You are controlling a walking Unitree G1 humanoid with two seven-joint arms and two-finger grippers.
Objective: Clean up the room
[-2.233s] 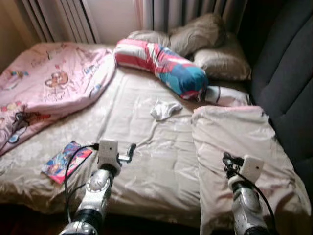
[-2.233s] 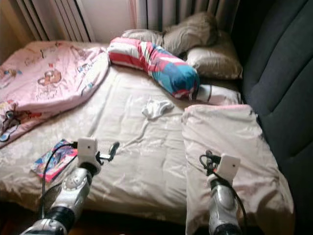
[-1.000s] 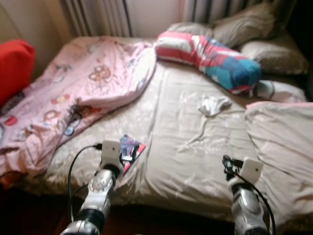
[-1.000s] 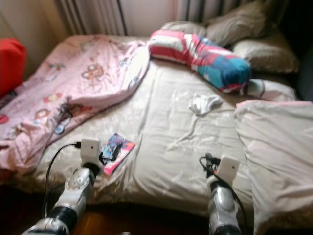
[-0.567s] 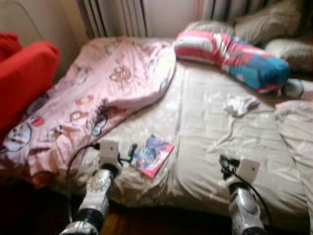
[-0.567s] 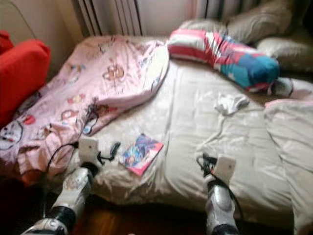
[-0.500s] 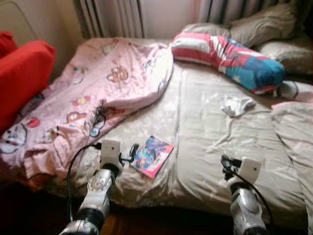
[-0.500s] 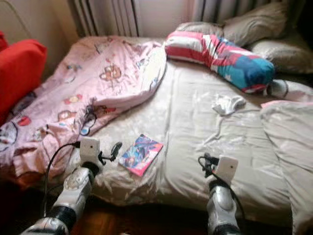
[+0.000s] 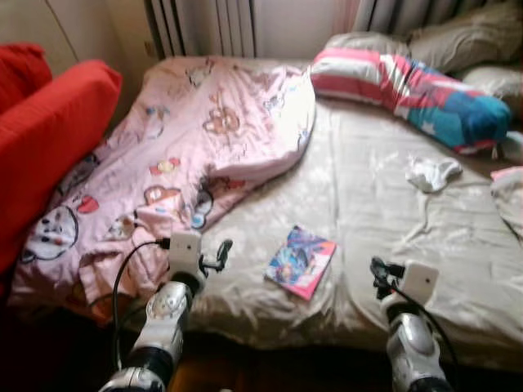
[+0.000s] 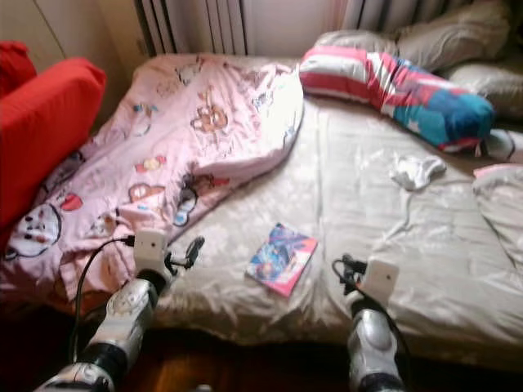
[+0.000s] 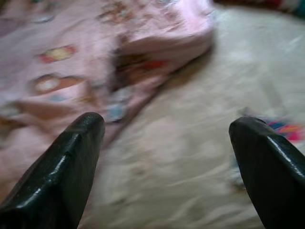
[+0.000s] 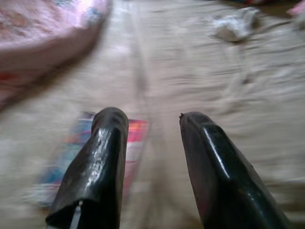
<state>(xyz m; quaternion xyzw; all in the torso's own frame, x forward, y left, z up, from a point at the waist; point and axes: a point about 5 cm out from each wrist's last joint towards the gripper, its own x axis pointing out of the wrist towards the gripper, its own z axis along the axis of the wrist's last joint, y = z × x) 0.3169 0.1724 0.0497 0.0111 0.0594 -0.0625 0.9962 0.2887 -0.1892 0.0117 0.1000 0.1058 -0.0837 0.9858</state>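
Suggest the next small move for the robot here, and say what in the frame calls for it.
Probably keep moving the whole robot left toward the pink blanket, arms held as they are. The colourful book lies loose on the beige sheet near the bed's front edge, between the two arms, and sits just ahead of the right gripper's open fingers, which hold nothing. The left gripper, also open, faces the pink blanket.

No legible text; print on book (image 9: pixel 301 261) cover and pink blanket (image 9: pixel 188 155) too blurred.

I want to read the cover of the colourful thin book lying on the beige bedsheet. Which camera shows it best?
The left eye view: the colourful thin book lies whole and unobstructed near the bed's front edge. The right eye view shows the same. The right wrist view has it blurred, partly behind a finger; the left wrist view catches just a blurred corner.
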